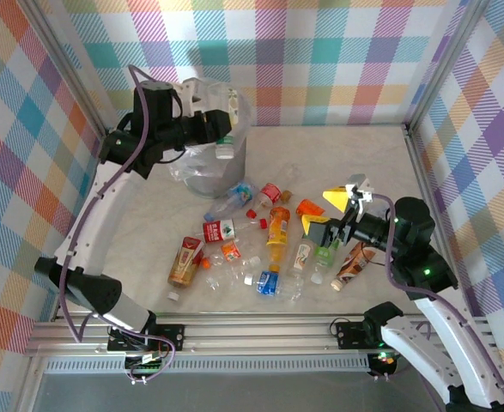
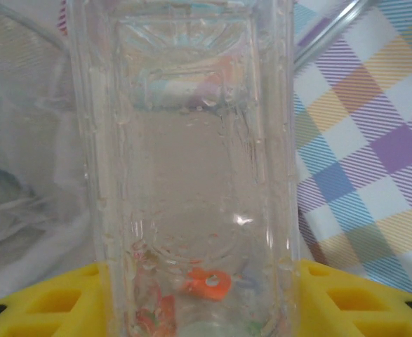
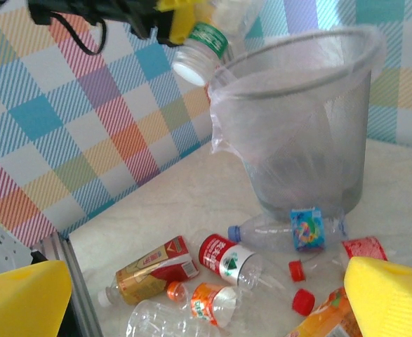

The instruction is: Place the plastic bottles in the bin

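Top camera overlooks the bin point(image 1: 209, 176); right wrist views it from low

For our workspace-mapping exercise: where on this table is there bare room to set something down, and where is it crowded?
Bare: the far-right table between the bin and the right wall, and a strip left of the bottles. Crowded: centre-front, where bottles lie packed up to the bin's foot.
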Controlling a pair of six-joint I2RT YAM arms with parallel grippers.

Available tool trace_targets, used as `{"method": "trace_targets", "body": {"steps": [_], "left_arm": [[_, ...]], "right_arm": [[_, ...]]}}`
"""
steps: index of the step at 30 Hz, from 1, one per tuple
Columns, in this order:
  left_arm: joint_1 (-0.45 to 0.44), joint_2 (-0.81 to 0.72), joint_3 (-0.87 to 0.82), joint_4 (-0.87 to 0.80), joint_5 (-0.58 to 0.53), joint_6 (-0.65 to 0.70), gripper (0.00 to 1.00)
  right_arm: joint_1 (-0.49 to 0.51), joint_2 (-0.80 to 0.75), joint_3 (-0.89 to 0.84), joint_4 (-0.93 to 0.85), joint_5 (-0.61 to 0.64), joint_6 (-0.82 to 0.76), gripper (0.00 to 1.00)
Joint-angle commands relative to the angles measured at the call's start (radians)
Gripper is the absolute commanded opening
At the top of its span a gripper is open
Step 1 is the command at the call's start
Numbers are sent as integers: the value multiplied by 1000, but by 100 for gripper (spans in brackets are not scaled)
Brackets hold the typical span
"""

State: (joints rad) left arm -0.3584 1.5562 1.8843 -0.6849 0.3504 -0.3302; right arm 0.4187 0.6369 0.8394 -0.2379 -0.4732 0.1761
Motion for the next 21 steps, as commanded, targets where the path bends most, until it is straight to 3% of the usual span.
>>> {"method": "trace_targets", "body": {"steps": [1,9,21], "left_arm": [[44,38,70,-41,13,25,54],[117,180,236,-68,-29,54,54],[134,450,559,-245,-148,204,55]], "right_arm": [[3,-6,10,43,-16,-48,100],[5,6,12,29,-46,-41,100],[3,6,56,-42,-37,-26,100]]}}
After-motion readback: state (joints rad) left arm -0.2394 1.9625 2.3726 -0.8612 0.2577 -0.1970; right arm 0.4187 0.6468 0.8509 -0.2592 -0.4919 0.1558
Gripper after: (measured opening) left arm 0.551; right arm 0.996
